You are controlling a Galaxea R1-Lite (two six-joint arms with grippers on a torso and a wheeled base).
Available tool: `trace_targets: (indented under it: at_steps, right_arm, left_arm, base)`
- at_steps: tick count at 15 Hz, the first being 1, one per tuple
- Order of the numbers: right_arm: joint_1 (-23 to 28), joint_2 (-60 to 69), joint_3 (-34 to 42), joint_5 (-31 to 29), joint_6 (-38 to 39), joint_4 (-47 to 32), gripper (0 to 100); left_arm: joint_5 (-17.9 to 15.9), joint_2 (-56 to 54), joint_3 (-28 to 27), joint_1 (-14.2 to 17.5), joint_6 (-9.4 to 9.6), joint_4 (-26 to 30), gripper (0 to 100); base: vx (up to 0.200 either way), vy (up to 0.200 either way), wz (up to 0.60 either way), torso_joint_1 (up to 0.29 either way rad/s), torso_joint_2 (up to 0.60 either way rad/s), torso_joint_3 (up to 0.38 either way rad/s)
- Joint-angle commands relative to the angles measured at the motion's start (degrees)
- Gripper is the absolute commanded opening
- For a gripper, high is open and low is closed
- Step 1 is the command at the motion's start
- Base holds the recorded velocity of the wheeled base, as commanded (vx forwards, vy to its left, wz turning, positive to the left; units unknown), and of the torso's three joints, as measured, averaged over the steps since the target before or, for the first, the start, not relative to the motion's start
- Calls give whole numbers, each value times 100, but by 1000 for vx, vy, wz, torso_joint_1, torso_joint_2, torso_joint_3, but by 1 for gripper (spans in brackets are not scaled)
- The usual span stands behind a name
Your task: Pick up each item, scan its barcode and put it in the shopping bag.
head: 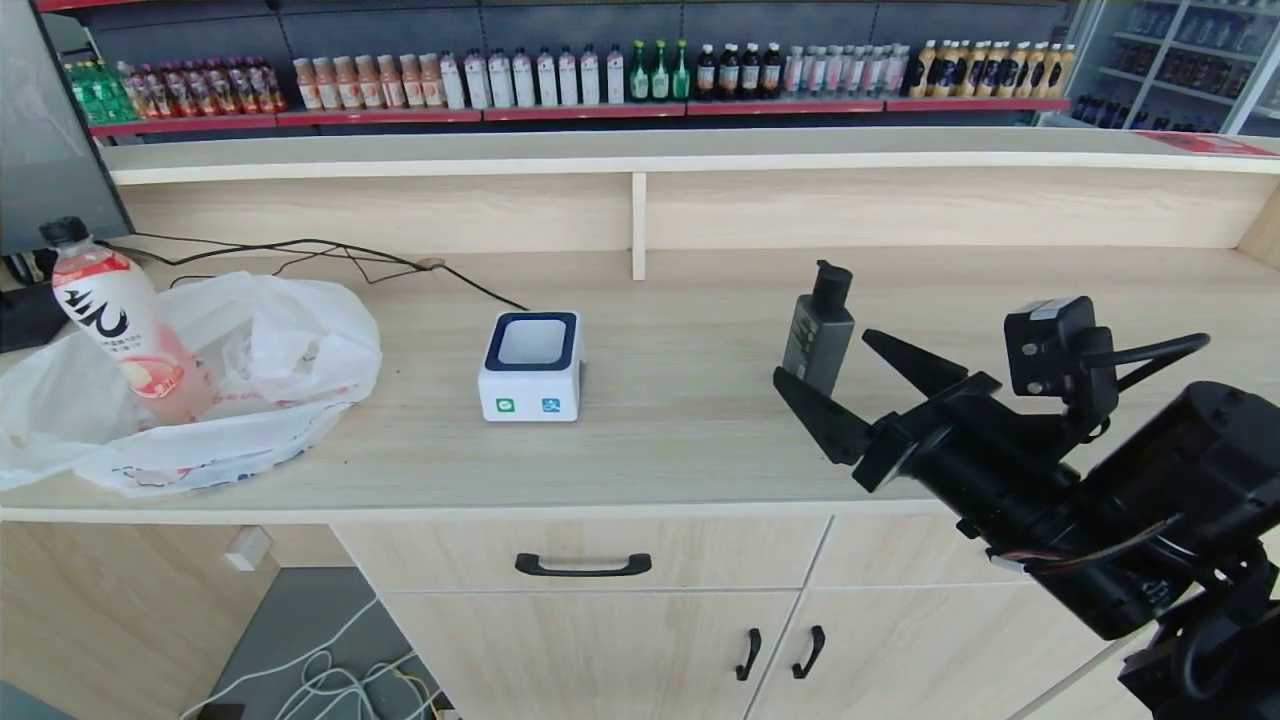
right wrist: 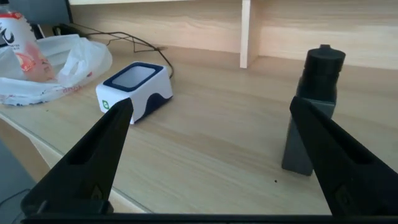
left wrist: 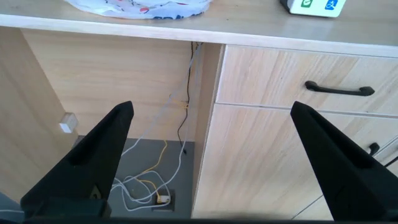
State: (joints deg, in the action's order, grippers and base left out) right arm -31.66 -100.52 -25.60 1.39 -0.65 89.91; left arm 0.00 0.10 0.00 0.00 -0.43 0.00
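Note:
A grey bottle with a black cap stands upright on the wooden counter, right of centre. My right gripper is open just in front of it, its fingers apart and short of the bottle. A white barcode scanner with a dark blue frame sits mid-counter. At the left lies a white plastic shopping bag with a pink-labelled drink bottle standing in it. My left gripper hangs open below the counter edge, holding nothing.
A black cable runs along the counter's back to the scanner. A low wooden divider stands under the rear ledge. Drawers and cabinet doors with black handles lie under the counter. Shelves of drinks line the far wall.

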Motion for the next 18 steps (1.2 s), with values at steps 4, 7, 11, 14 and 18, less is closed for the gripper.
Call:
trace_targets:
  at_steps: [4,7,11,14,18]
  right_arm:
    - [239,-336,-50,-7,-14,9,100]
    - [257,-547,-200,-139,-14,9,100]
    - [274,-872,-499,-464,-14,9,100]
    - [266,-1268,-1035,-1159,-14,9,100]
    - [55,-1760,-1509,-1273,-6,9,100]
  left_arm:
    - [0,-1,0,9,16,0,100]
    - [0,-1,0,9,25,0,100]
    - [0,-1,0,9,25,0,100]
    - [0,-1,0,9,25,0,100]
    - [0,-1,0,9,25,0,100]
  base:
    - [0,0,0,0,0,0]
    - [0,0,0,0,0,0]
    - [0,0,0,0,0,0]
    - [0,0,0,0,0,0]
    - [0,0,0,0,0,0]
